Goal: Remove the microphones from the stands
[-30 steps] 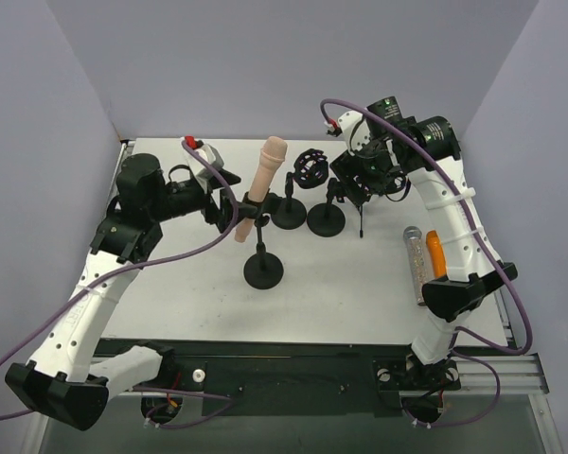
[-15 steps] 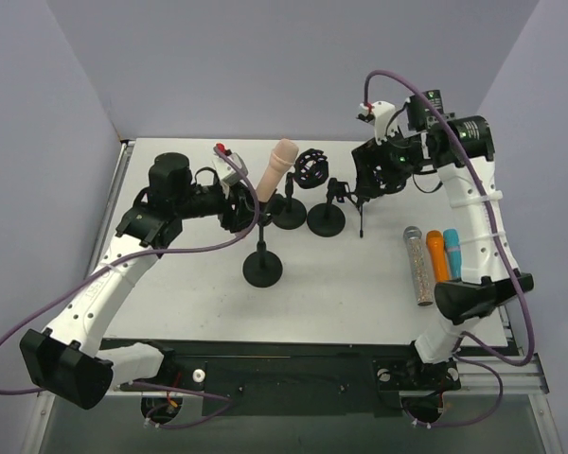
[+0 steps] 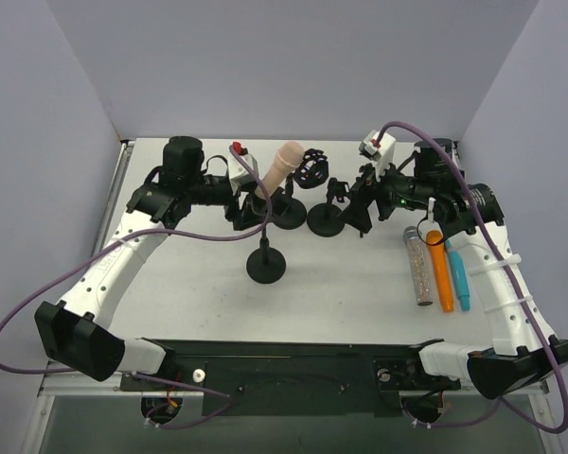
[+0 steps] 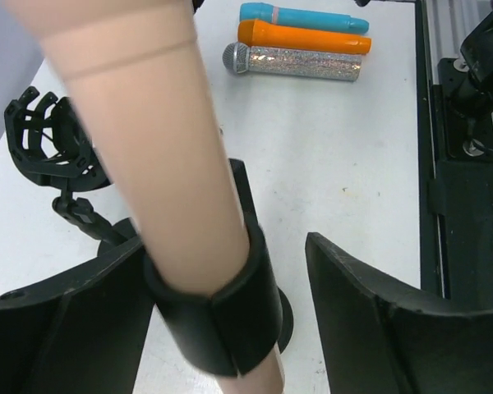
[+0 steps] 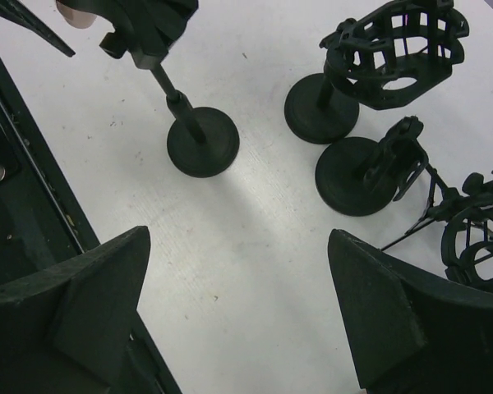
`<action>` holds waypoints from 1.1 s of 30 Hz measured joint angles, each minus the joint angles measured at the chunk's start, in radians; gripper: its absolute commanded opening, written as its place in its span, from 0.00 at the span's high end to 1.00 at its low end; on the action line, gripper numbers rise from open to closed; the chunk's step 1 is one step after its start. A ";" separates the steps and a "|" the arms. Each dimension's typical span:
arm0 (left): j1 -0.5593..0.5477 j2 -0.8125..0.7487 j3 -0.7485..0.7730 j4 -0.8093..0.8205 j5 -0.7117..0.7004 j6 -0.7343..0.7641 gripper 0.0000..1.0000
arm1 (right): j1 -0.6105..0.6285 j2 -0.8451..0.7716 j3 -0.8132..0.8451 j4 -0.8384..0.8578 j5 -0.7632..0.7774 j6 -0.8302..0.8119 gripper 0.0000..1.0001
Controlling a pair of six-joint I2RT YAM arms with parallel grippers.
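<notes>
1. We see the beige microphone (image 3: pixel 286 163) sitting tilted in the clip of the stand (image 3: pixel 264 267), its head pointing toward one o'clock.
2. The left tool (image 4: pixel 227 271) has its fingers spread, one on each side of the microphone at the clip, with a gap on one side.
3. The right tool (image 5: pixel 238 238) hangs wide apart over the tabletop (image 3: pixel 180 284), at two o'clock from the stand.
4. Three loose microphones (image 3: pixel 442 270) lie at three o'clock.

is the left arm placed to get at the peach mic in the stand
Probably yes: the left gripper is open with a finger either side of the microphone at the stand clip, nothing else between them.
</notes>
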 measured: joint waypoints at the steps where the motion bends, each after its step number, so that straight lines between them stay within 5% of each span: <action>1: 0.000 -0.002 0.000 -0.002 -0.006 0.008 0.17 | 0.000 0.002 -0.005 0.019 -0.002 0.004 0.16; 19: -0.047 0.021 0.127 0.183 -0.232 -0.291 0.19 | 0.020 0.015 -0.077 0.117 -0.087 -0.011 0.20; 27: -0.061 0.106 0.196 0.172 -0.216 -0.330 0.65 | 0.060 0.040 -0.084 0.174 -0.142 -0.039 0.21; 33: -0.040 0.115 0.238 0.082 -0.077 -0.282 0.78 | 0.096 0.073 -0.115 0.305 -0.183 -0.032 0.18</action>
